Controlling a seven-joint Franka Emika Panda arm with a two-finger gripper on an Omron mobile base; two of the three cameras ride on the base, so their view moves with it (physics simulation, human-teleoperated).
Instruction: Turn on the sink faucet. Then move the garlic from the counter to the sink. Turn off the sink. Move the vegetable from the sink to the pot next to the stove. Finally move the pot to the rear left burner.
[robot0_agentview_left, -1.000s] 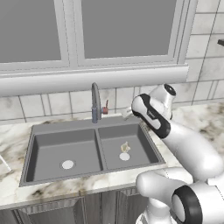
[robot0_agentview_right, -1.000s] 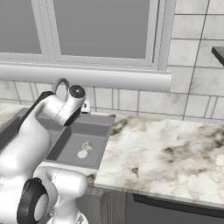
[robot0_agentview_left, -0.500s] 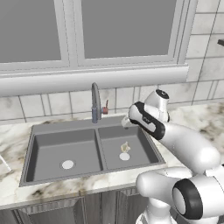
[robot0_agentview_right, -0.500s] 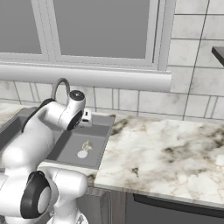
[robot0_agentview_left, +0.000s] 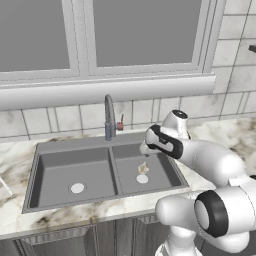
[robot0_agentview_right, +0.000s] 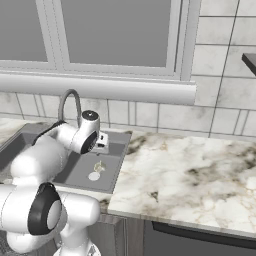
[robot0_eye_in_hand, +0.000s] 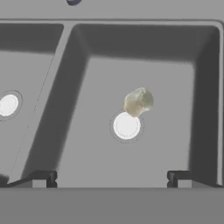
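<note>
Hand view has the garlic (robot0_eye_in_hand: 138, 101) lying in the sink's (robot0_eye_in_hand: 205, 87) right basin beside the drain (robot0_eye_in_hand: 126, 125), fingers (robot0_eye_in_hand: 43, 177) spread wide above it; it looks light, firm, lumpy, best pinched across its middle.

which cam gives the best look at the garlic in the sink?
Hand view: the small pale lumpy garlic sits unobstructed beside the white drain of the right basin. Both base views show only a tiny pale speck.
</note>
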